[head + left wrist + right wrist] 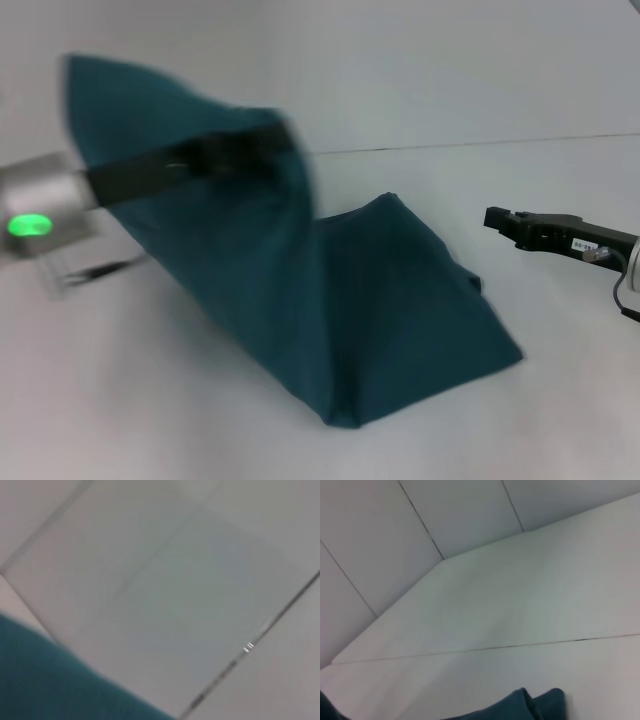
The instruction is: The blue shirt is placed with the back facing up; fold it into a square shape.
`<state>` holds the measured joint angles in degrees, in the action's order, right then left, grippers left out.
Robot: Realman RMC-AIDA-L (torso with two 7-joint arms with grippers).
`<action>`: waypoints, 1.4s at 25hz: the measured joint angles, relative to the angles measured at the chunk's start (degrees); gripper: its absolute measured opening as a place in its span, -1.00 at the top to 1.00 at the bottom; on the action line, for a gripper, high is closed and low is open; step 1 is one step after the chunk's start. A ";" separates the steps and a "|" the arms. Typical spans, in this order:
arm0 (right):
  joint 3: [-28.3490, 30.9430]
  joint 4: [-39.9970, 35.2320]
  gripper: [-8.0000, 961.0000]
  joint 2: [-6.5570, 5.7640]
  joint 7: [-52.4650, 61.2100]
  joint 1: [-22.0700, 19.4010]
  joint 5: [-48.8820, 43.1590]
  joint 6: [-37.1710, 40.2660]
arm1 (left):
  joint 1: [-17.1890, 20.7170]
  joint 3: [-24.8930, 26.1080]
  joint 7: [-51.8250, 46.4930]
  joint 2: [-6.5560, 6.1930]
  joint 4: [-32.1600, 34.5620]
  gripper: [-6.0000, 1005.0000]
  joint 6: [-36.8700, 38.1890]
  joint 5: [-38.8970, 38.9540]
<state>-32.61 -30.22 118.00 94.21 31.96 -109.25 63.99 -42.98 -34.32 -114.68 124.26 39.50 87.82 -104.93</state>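
The left gripper [275, 140] (closed on cloth, I judge) lifts one side of the shirt [400, 300] high to fold it over the part on the worktop [560, 420], while the right gripper [497, 219] waits beside it, state unclear.

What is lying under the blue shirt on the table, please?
Only the white table shows around the blue shirt. The left hand lifts one side; anything beneath the resting part is covered.
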 joint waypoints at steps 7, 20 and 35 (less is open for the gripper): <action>-0.54 -0.01 0.95 -0.42 -0.35 -0.44 -0.66 -0.51 | -8.66 -5.25 12.41 0.38 -19.84 0.91 -12.64 6.86; -1.71 0.56 0.94 0.11 -1.26 -0.44 -2.14 -1.33 | -12.15 16.20 53.92 0.45 -56.26 0.84 -24.96 15.20; -3.05 1.81 0.76 -1.87 7.65 0.32 -7.59 -2.99 | -1.76 24.51 53.77 0.09 -51.22 0.15 -9.52 -4.19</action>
<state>-35.66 -28.41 116.13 101.86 32.28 -116.84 61.00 -44.74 -9.80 -60.91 124.35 -11.72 78.30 -109.12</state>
